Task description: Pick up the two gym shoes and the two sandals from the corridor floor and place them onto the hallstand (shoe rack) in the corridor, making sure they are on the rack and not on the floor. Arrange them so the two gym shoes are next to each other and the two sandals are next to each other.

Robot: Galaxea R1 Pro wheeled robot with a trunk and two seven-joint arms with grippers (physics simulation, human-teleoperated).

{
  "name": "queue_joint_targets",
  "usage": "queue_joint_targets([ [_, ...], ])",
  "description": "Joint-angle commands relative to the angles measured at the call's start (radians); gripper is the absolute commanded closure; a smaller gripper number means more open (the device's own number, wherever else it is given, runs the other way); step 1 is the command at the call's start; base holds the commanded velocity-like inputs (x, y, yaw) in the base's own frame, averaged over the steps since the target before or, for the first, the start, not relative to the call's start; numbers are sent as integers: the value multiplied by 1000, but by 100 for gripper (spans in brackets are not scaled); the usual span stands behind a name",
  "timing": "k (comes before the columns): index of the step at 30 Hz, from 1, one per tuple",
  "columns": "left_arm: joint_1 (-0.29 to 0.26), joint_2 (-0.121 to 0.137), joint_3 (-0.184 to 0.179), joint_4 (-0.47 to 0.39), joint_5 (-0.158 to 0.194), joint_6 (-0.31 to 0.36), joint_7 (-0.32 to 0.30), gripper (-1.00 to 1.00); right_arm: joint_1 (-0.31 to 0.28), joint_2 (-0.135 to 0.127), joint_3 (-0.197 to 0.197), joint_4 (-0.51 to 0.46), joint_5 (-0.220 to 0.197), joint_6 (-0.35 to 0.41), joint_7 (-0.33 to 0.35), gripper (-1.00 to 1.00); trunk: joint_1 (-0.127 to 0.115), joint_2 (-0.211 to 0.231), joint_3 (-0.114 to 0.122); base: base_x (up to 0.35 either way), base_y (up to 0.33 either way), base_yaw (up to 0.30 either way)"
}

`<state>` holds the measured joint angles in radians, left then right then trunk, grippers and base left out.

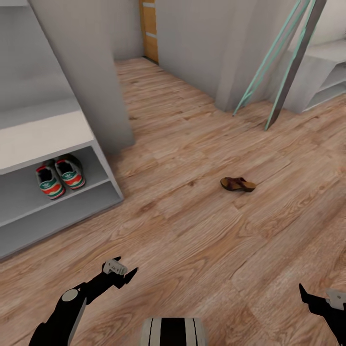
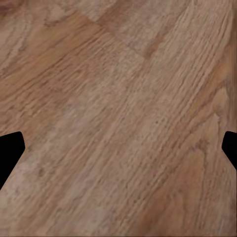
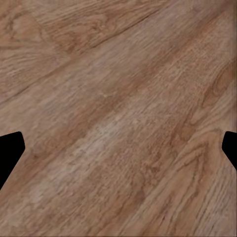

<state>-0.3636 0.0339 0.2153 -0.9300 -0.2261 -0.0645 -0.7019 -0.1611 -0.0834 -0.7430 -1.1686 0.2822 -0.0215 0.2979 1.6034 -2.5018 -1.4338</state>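
Note:
The two gym shoes (image 1: 60,177), white with green stripes and red-orange heels, stand side by side on a lower shelf of the grey-white hallstand (image 1: 43,134) at the left. One dark brown sandal (image 1: 238,184) lies on the wood-plank corridor floor (image 1: 192,230), ahead and between my arms. My left gripper (image 1: 126,274) hangs low over the floor, open and holding nothing. My right gripper (image 1: 312,300) is at the lower right, also open and holding nothing. Both wrist views look down on bare planks, with the left fingertips (image 2: 12,150) and the right fingertips (image 3: 12,150) spread wide.
A grey wall column (image 1: 91,72) rises just behind the hallstand. Two slanted poles (image 1: 283,72) lean at the back right, beside a low white shelf unit (image 1: 329,72). A wooden door (image 1: 150,29) closes the far end of the corridor.

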Motion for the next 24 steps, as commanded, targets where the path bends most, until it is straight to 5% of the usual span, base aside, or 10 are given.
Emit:
queue_joint_targets([
  [1,0,0,0,0,0,0,0,-100,0,0,0,0,0,0,0,-100,0,0,0,99,-320,0],
  [24,0,0,0,2,1,0,2,-100,0,-1,1,-2,0,3,9,-100,0,0,0,107,-319,0],
])
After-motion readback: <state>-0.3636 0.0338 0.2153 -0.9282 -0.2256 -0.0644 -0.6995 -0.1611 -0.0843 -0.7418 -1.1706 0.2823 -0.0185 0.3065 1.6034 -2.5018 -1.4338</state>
